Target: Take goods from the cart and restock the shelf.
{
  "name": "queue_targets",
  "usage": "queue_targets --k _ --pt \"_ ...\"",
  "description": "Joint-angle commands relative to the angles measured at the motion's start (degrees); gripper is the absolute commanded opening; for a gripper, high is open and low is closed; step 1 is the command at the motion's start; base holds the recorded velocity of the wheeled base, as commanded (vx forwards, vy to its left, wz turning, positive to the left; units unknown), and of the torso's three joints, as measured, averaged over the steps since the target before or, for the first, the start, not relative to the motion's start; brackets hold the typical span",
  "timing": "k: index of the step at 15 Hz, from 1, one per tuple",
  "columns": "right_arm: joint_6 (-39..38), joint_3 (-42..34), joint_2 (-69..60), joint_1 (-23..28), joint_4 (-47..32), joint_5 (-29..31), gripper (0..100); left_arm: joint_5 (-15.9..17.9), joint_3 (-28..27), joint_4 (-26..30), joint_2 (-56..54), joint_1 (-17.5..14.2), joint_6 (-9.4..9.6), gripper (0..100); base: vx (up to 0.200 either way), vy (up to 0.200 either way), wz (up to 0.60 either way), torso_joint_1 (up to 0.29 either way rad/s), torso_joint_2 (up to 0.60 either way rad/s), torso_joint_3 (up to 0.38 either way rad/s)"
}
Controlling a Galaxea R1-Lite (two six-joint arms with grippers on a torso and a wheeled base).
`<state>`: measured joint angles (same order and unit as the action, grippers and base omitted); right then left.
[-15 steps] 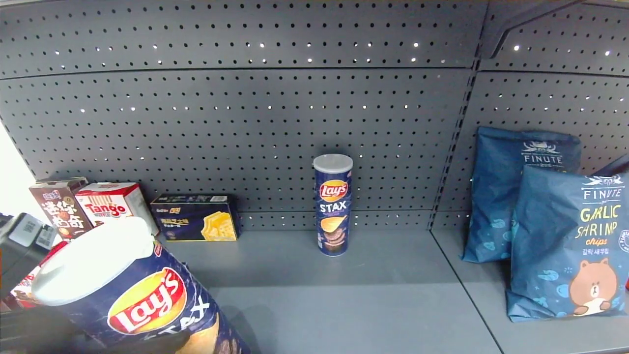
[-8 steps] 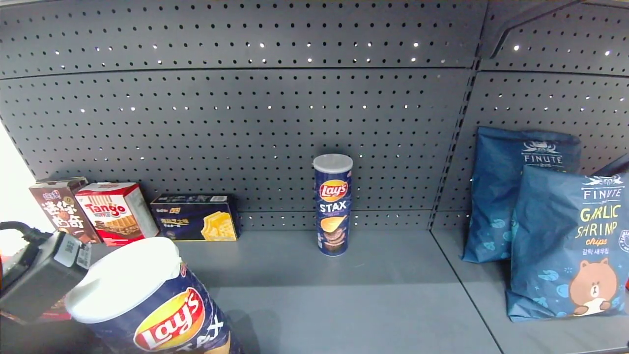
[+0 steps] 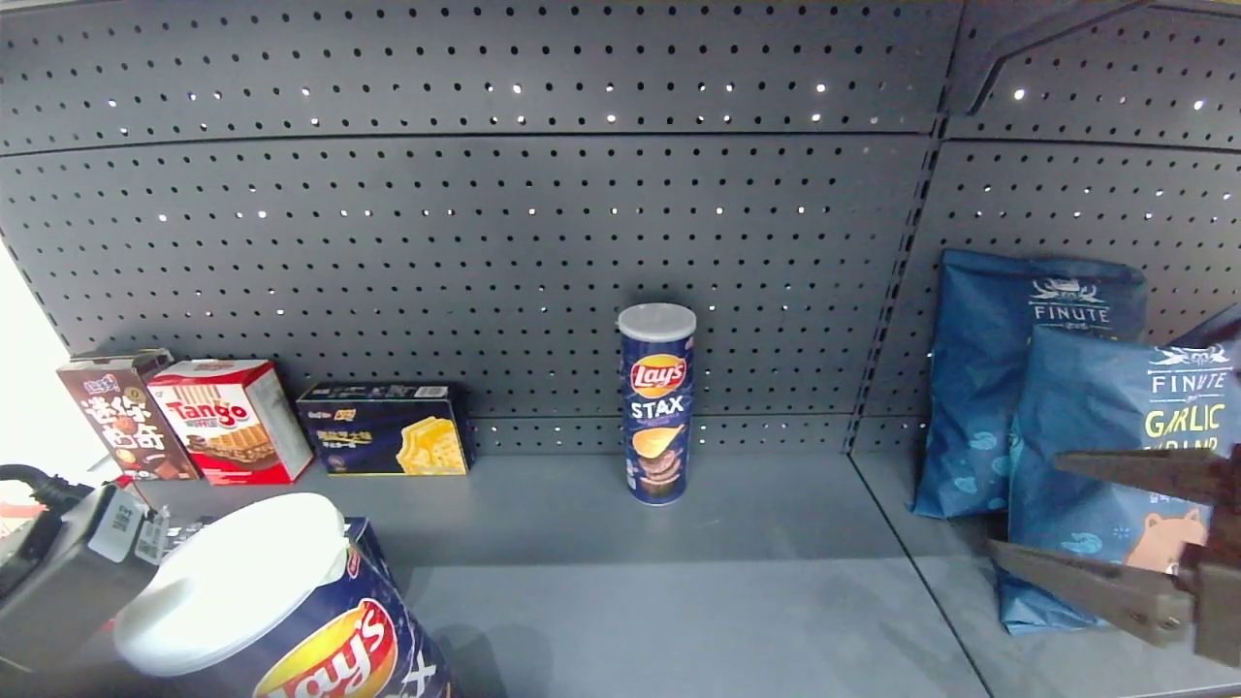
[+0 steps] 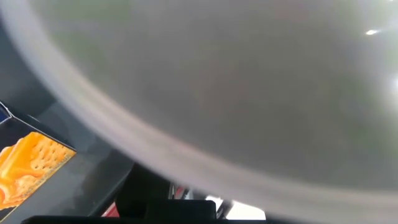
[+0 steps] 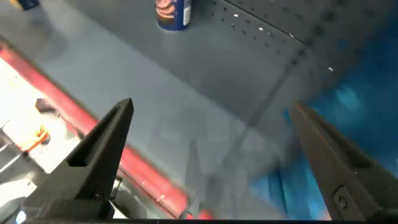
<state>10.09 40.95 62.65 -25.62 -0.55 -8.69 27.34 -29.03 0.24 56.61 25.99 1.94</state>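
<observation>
A dark blue chips can with a white lid is held tilted above the shelf's front left, close to the head camera. The black wrist block of my left arm sits beside it, and the left gripper is shut on it, with the grip itself hidden behind the can. The can's lid looms large in the left wrist view. A second, matching can stands upright at the back middle of the grey shelf. My right gripper hangs open and empty over the shelf's right part, in front of the bags.
Two blue chip bags lean against the pegboard at the right. Three snack boxes line the back left, one a dark cracker box. The shelf's red front strip runs below the right gripper. Bare shelf lies in front of the standing can.
The held can moved right over the shelf's left, then sank slightly. The right gripper has come into the head view at the right, open.
</observation>
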Motion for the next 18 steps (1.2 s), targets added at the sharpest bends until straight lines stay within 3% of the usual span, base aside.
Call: queue_targets --k 1,3,6,7,10,13,18 --pt "-0.51 6.42 14.87 -5.14 5.03 2.72 100 -0.01 -0.24 -0.07 -0.1 0.11 0.0 0 0.0 0.0 0.0 0.0 0.0 0.0" --pt "-0.34 7.57 21.9 -6.02 12.41 2.36 100 0.08 -0.24 -0.07 -0.1 0.29 0.0 0 0.0 0.0 0.0 0.0 0.0 0.0" --pt "-0.6 7.83 25.33 -5.75 13.73 0.34 100 -0.01 -0.51 -0.07 -0.01 1.26 0.0 0 0.0 0.0 0.0 0.0 0.0 0.0" --pt "-0.6 7.83 29.2 -5.05 17.42 -4.4 100 -0.1 -0.59 -0.07 -0.01 1.26 0.0 0 0.0 0.0 0.0 0.0 0.0 0.0" --pt "-1.13 9.33 34.21 -4.61 20.76 -5.55 100 -0.19 -0.94 -0.07 -0.01 1.26 0.0 0 0.0 0.0 0.0 0.0 0.0 0.0" --pt "-1.3 10.12 37.11 -3.03 25.42 -11.26 100 -0.19 -1.03 -0.07 -0.01 1.17 0.0 0 0.0 0.0 0.0 0.0 0.0 0.0" --pt "-3.94 15.65 44.05 -2.68 31.05 -16.44 100 -0.27 -1.03 -0.07 -0.01 0.99 0.0 0 0.0 0.0 0.0 0.0 0.0 0.0"
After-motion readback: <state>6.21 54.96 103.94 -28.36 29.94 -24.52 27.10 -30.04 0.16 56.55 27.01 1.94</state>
